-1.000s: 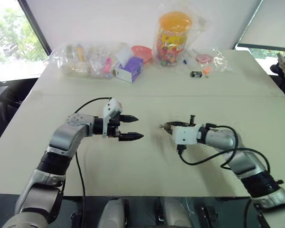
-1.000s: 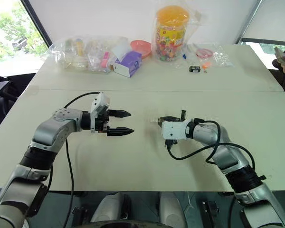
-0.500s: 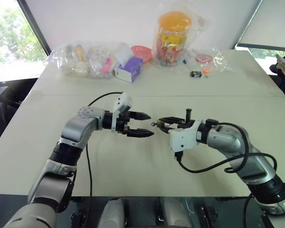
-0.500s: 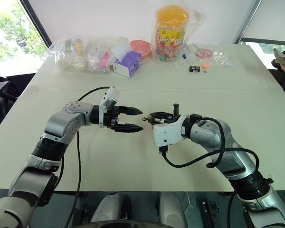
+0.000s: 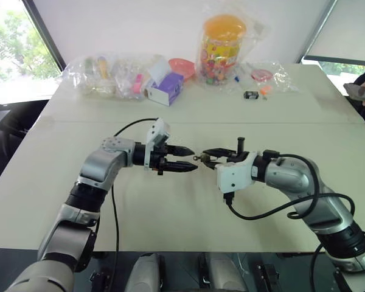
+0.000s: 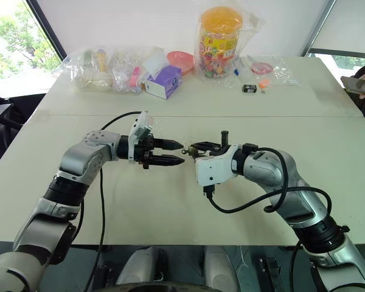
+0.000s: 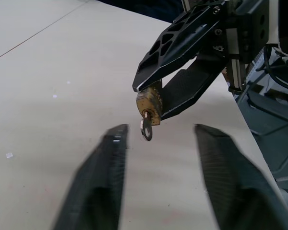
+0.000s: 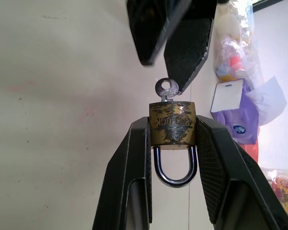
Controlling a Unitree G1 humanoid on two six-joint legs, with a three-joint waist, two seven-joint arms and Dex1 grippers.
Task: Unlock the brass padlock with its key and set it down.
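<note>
The brass padlock hangs above the table, with my right gripper shut on its body from both sides. Its silver shackle points back toward my right wrist. The key sticks out of the lock's far end toward my left gripper. That gripper faces the lock tip to tip at mid-table. Its fingers stand narrowly apart on either side of the key's ring without touching it. In the head views the two grippers meet at the padlock.
Along the table's far edge lie clear plastic bags, a purple box, a tall candy jar and a small black object. A person's hand holding a phone shows at the right edge.
My left gripper has moved right to the key and its fingers have narrowed. My right gripper has lifted the padlock and carried it left to meet the left gripper.
</note>
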